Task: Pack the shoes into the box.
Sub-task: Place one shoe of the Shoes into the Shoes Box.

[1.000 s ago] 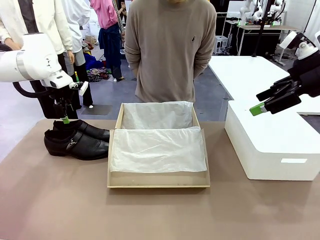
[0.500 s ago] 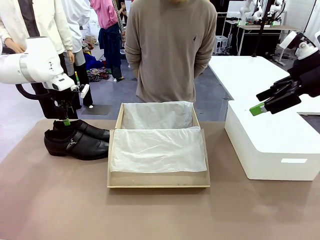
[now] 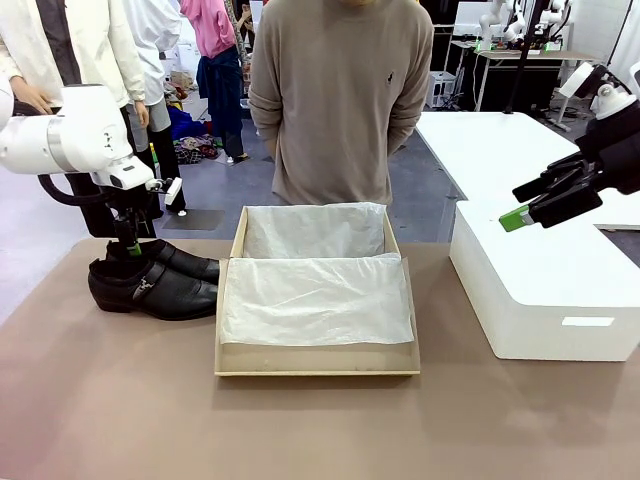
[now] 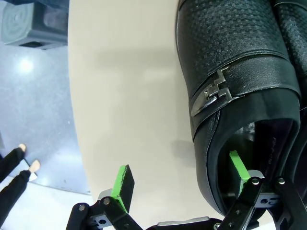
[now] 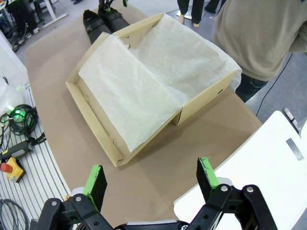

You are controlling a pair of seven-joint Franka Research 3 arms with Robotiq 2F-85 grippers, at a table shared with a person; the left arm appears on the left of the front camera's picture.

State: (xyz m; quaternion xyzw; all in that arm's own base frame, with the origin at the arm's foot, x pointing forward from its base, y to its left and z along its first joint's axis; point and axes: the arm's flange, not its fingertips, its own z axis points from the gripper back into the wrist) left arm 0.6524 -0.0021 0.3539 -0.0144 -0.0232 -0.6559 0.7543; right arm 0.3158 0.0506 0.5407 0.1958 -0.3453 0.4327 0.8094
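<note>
Now the left fingers, spread wide, straddle the side wall of the black dress shoe, poised to pinch.

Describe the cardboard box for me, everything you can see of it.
The box is plain brown cardboard, open, its hinged lid folded flat toward the robot's side. White tissue paper, slightly crumpled, lines both the deeper tray and the lid; nothing else lies inside. It sits flat in the middle of the table, the shoes close at its left, a white block apart on its right.
</note>
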